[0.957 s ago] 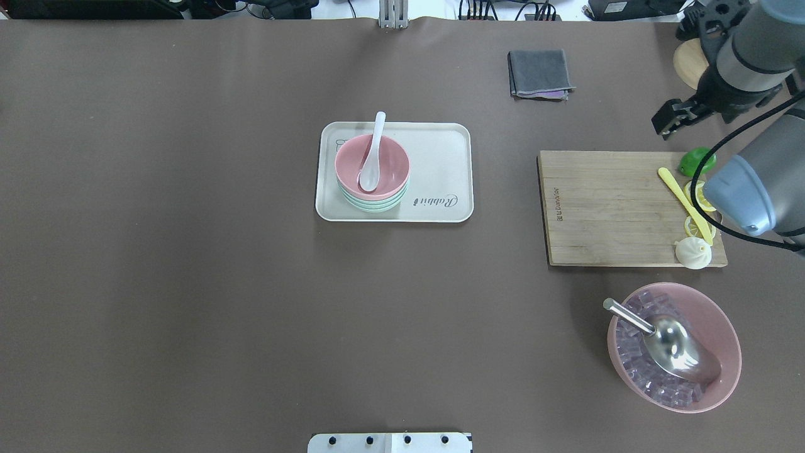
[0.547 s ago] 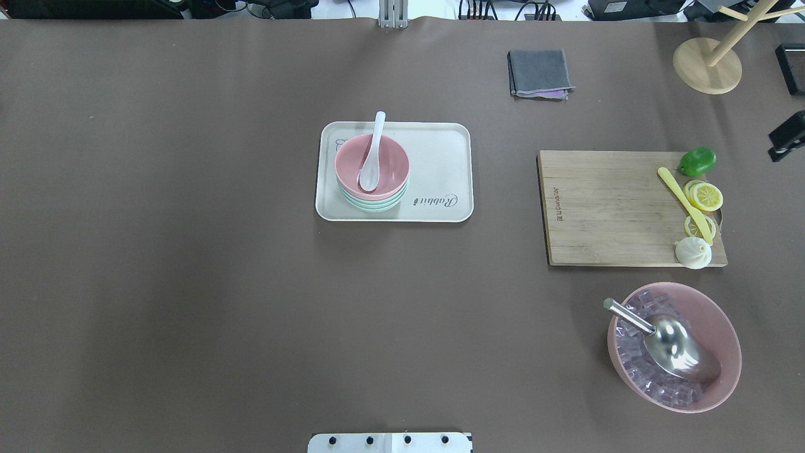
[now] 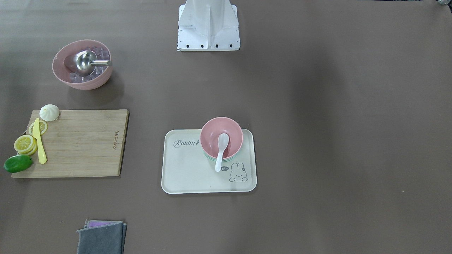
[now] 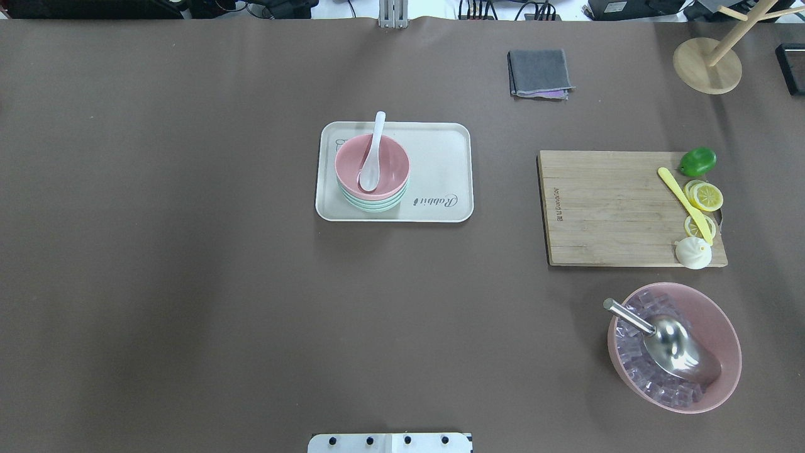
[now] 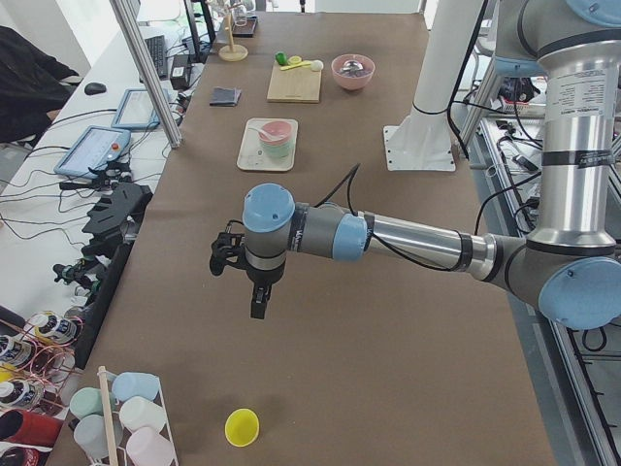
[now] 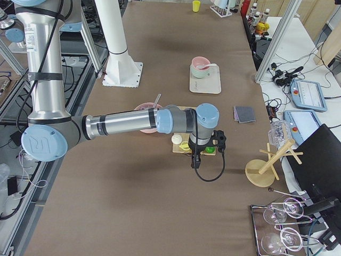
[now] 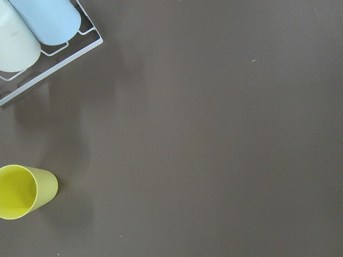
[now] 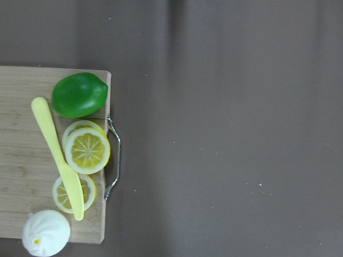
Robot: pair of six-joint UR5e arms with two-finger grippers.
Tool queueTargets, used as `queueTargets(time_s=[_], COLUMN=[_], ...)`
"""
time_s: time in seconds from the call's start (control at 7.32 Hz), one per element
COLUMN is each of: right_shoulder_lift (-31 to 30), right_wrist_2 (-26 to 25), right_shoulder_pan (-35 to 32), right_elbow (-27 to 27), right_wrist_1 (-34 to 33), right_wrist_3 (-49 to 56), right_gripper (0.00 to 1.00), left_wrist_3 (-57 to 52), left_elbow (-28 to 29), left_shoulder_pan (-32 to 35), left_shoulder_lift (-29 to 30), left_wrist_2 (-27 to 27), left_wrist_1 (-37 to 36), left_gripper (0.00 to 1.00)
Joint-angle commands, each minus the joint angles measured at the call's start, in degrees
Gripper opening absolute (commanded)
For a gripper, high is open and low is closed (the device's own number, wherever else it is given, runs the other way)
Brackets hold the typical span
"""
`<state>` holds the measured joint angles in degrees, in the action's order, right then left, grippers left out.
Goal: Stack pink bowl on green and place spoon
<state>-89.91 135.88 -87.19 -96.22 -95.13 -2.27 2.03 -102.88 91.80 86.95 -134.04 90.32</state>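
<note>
The pink bowl (image 4: 372, 165) is sitting on the tray (image 4: 440, 151), hiding all but the rim of the green bowl (image 4: 376, 206), which may be more than one. The spoon (image 4: 372, 154) is resting inside the pink bowl. The left gripper (image 5: 259, 307) and right gripper (image 6: 194, 160) are hanging well away from the tray, and I cannot tell whether their fingers are apart or together.

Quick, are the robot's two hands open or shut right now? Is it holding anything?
Left gripper: open or shut cannot be told, it shows only in a side view; holding nothing.
Right gripper: open or shut cannot be told, it shows only in a side view; holding nothing.
</note>
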Motion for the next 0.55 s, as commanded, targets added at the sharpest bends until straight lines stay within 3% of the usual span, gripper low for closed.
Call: queueTargets(time_s=[0.0, 0.41], right_shoulder_lift=[-0.4, 0.1], right_wrist_2=[0.3, 1.1], right_shoulder_pan=[-1.4, -1.3], right_elbow=[1.6, 1.7], right_wrist_1=[2.4, 2.2], right_wrist_3=[-0.5, -0.7], right_gripper=[1.0, 1.0], left_wrist_3=[0.3, 0.1], left_elbow=[1.8, 3.8], left_shoulder_pan=[-0.1, -0.3], left_shoulder_lift=[-0.2, -3.4], left_wrist_2=[-0.3, 0.0], left_wrist_1=[0.6, 0.7], left_gripper=[0.98, 0.98])
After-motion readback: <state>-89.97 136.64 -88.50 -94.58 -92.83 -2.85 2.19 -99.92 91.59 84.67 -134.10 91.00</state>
